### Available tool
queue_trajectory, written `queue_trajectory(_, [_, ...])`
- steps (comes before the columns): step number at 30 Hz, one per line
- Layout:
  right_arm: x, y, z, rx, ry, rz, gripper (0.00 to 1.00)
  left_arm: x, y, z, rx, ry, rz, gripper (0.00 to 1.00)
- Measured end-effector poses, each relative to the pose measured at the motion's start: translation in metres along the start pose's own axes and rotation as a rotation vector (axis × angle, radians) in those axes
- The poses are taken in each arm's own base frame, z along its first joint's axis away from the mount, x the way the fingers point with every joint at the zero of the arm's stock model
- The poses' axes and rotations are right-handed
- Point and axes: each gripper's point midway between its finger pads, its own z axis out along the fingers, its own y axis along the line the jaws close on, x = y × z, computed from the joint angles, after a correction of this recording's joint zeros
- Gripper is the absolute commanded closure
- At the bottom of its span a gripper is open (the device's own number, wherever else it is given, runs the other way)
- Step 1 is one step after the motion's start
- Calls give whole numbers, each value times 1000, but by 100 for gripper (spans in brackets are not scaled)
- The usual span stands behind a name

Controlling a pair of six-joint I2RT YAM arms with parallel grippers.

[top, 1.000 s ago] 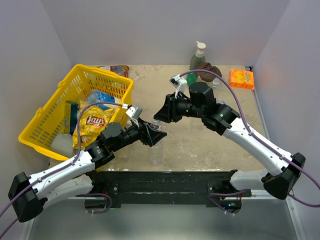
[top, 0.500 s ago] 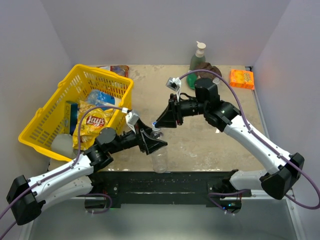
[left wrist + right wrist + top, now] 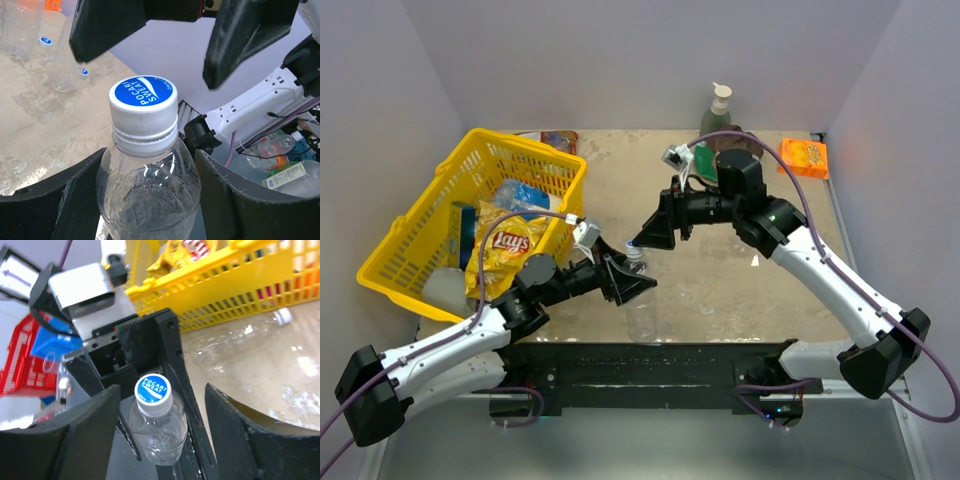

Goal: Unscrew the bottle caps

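**Your left gripper grips the bottle; your right gapes over its cap.**
Your left gripper (image 3: 632,283) is clenched on the small clear ribbed plastic bottle (image 3: 149,192) near the bench's front edge. The blue-topped white screw cap (image 3: 143,102) is still on, and your right gripper (image 3: 650,233) is released, fingers apart above it.

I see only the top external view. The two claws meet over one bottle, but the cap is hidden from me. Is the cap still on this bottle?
Observer: Yes. The left wrist view shows the blue Pocari Sweat cap sitting on the neck of the bottle.
Operator: Does the right claw grip it already?
Observer: No. The right claw is open wide and does not touch the cap.
Operator: And the left claw?
Observer: The left claw holds the bottle from both sides, just below the neck.
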Motion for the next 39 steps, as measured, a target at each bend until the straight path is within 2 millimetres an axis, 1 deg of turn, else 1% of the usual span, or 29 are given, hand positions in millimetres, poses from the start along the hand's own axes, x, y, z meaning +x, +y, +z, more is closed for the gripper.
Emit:
queue_trajectory(2, [-7,-7,-3,42,-27,27,20,0,6,2,-28,-8,-14,78])
queue_trajectory(3, [-11,-12,-4,75,-44,40,21,-1,8,2,-43,-12,-19,79])
queue_trajectory(5, [-21,-18,-8,144,-73,60,25,0,17,3,-84,-20,-36,79])
queue_trajectory(7, [-31,-21,-13,209,-92,76,27,0,26,5,-137,-19,-62,78])
queue_trajectory(10, [-42,-21,-15,284,-120,79,35,1,38,8,-204,-14,-93,79])
queue_trajectory(14, [-33,-21,-8,330,-91,103,42,1,47,9,-263,-9,-110,78])
queue_trajectory(18, [-15,-29,4,365,-29,143,44,2,53,8,-292,-12,-118,78])
queue_trajectory(20, [-9,-31,7,375,-9,158,44,3,55,7,-303,-9,-123,78])
queue_trajectory(23, [-7,-30,10,373,-1,165,44,5,57,7,-315,-3,-132,78])
queue_trajectory(30, [0,-16,19,343,21,162,46,5,58,10,-322,5,-134,79])
queue_trajectory(35, [6,-21,24,369,37,165,47,5,59,10,-327,4,-134,79])
queue_trajectory(39, [8,-26,23,399,42,169,48,6,60,9,-334,7,-135,79])
